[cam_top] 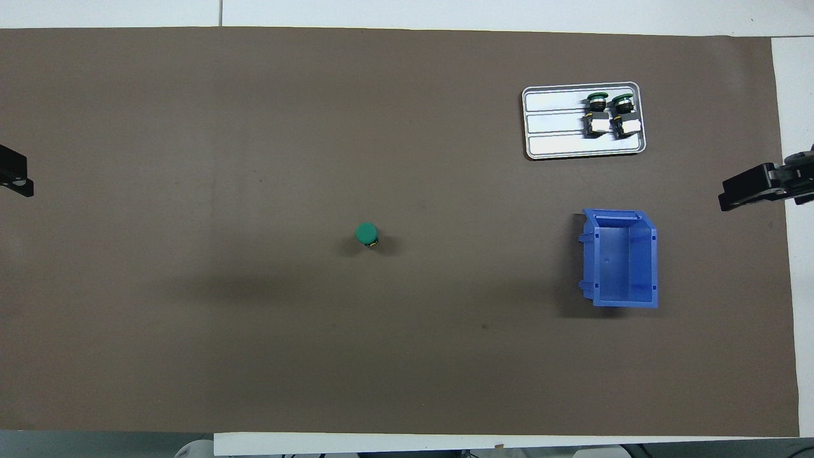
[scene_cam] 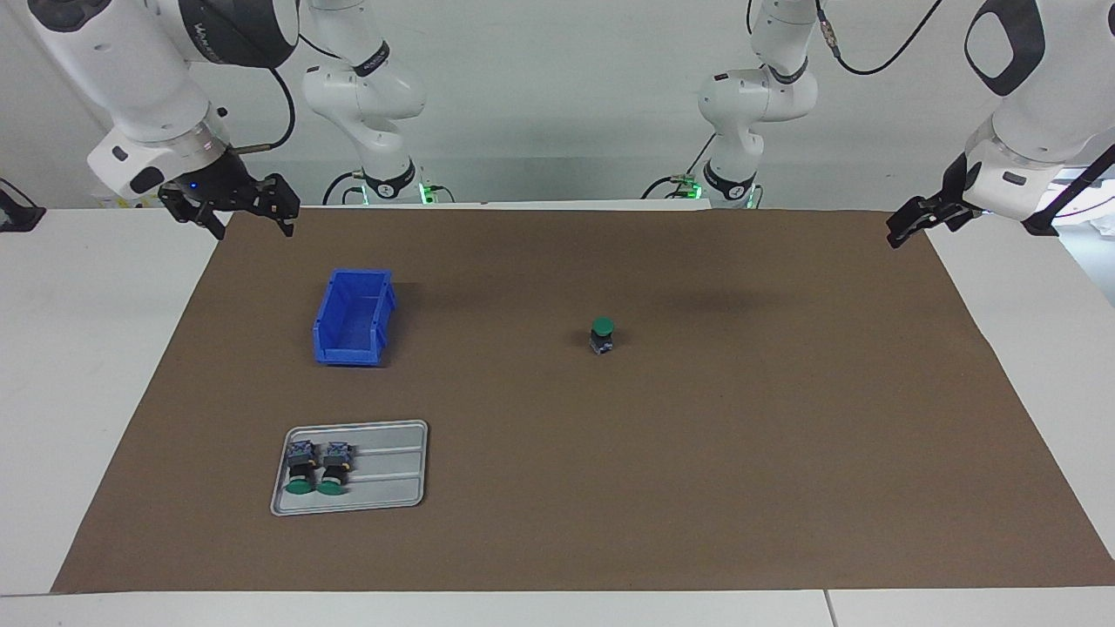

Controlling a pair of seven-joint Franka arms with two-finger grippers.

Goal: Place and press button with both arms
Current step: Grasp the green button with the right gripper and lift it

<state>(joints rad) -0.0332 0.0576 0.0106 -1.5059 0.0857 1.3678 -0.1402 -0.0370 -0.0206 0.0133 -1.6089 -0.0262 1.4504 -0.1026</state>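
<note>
The button [scene_cam: 601, 334] stands upright mid-mat; both grippers, left [scene_cam: 910, 223] and right [scene_cam: 235, 212], hang released (holding nothing). Press straight down, centred on its cap.

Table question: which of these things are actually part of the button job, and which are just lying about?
Part of the job:
- button, standing cap-up mid-mat
- left gripper, raised, empty, fingers open
- right gripper, raised, empty, fingers open

Just lying about:
- blue bin, empty
- grey tray
- two spare buttons lying in the tray
</note>
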